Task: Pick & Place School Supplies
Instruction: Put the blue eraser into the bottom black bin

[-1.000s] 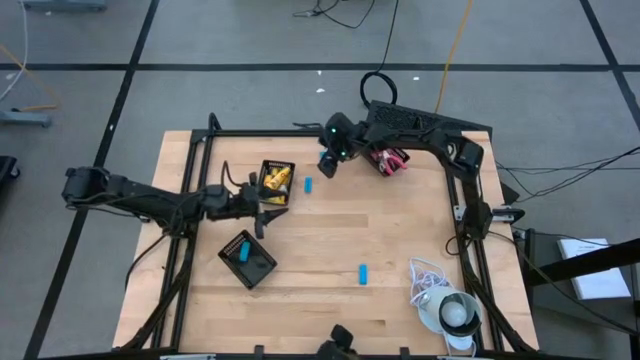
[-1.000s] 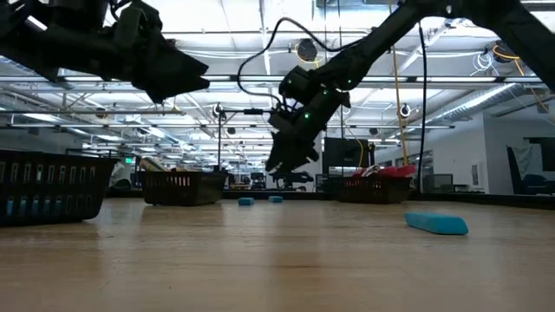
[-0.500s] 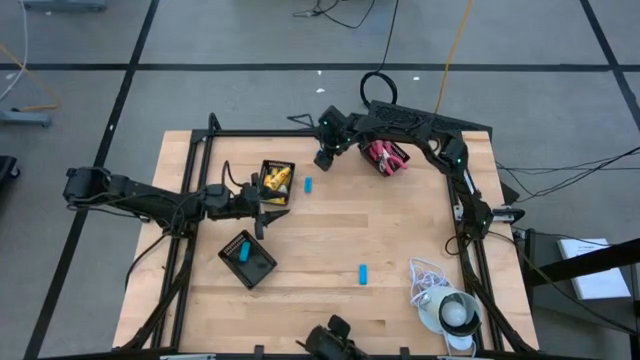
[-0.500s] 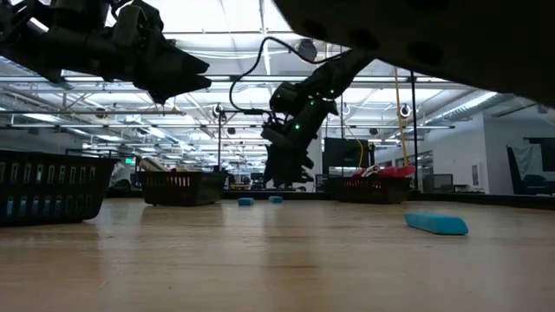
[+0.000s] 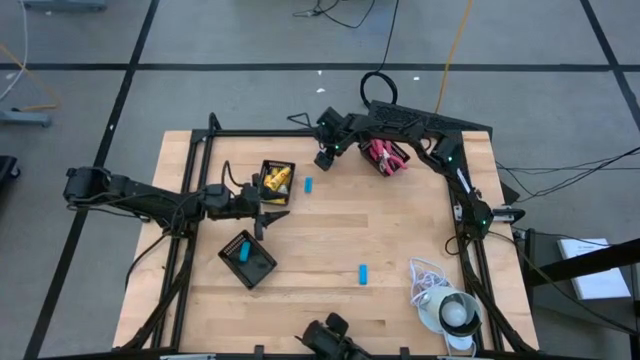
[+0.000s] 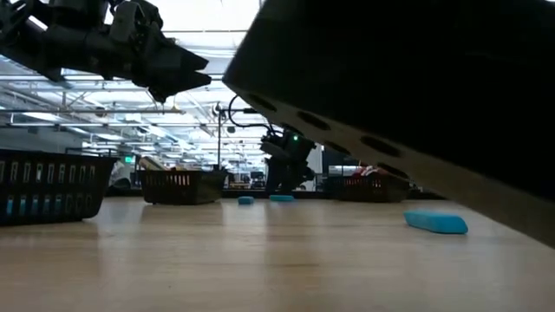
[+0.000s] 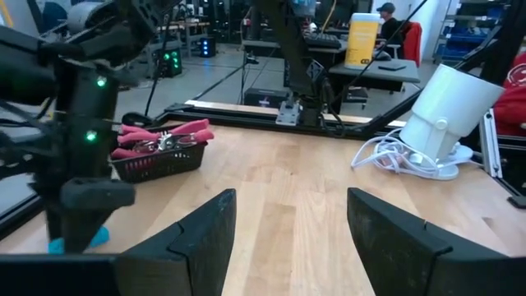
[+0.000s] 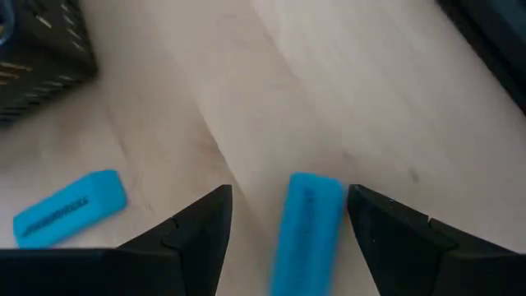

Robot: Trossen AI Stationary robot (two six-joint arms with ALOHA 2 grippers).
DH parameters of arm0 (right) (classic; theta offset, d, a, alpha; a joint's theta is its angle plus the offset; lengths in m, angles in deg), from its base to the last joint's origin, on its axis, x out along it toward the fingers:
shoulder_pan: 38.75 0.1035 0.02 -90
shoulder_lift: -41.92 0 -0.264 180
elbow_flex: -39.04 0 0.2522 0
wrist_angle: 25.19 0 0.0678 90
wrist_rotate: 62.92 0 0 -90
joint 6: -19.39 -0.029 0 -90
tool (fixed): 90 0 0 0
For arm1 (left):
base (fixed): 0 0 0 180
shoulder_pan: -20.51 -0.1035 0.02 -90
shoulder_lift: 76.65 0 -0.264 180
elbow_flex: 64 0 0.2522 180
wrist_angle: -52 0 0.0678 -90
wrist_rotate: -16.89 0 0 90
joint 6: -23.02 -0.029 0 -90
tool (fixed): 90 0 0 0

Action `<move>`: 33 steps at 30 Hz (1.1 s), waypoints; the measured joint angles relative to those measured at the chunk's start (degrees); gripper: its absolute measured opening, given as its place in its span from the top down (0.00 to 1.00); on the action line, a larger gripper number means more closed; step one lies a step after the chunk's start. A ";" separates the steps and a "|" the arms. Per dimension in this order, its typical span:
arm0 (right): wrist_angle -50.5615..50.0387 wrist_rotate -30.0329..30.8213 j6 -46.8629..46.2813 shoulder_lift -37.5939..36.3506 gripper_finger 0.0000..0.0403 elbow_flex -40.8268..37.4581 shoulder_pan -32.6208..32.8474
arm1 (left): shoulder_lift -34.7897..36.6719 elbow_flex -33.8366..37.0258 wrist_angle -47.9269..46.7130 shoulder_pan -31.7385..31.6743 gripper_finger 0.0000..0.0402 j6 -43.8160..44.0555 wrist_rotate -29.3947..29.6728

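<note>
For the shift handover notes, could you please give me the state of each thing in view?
Right gripper: open, around a blue eraser, not yet closed.
Left gripper: open, empty.
Tray of yellow pieces: filled.
Tray of red-handled scissors: filled.
Front tray: holds one blue eraser.

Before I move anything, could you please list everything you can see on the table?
Table: one, light wood, under everything.
Black trays: three, black; two on the left side, one at the far edge.
Blue pieces: four, light blue; one in the nearer left tray, one mid-table, two near the far edge.
Yellow tubes: count unclear, yellow, in the farther left tray.
Scissors: several, red-handled, in the far-edge tray.
Corded round object: one, white, near right corner.
Left tool: open, between the two left trays.
Right tool: open, over a far-edge blue piece.
</note>
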 joint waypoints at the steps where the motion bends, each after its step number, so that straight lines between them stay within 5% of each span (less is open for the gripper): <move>1: -0.86 -0.07 0.02 0.03 0.41 0.38 0.01 | 0.00 0.00 0.02 0.00 0.42 0.07 -0.04; 18: -10.48 7.30 5.89 -0.22 0.43 0.95 1.48 | 0.00 0.00 2.09 0.30 0.42 0.37 -1.40; 22: -11.06 9.75 8.07 -0.22 0.52 0.95 2.69 | 0.00 0.00 2.23 0.52 0.42 0.37 -1.43; 30: -13.04 19.93 13.62 -0.96 0.87 0.88 5.98 | 0.00 0.00 2.27 0.52 0.42 0.44 -1.47; 33: -14.19 21.29 13.83 -1.10 0.90 0.88 5.88 | 0.00 0.00 1.91 0.52 0.42 0.38 -1.44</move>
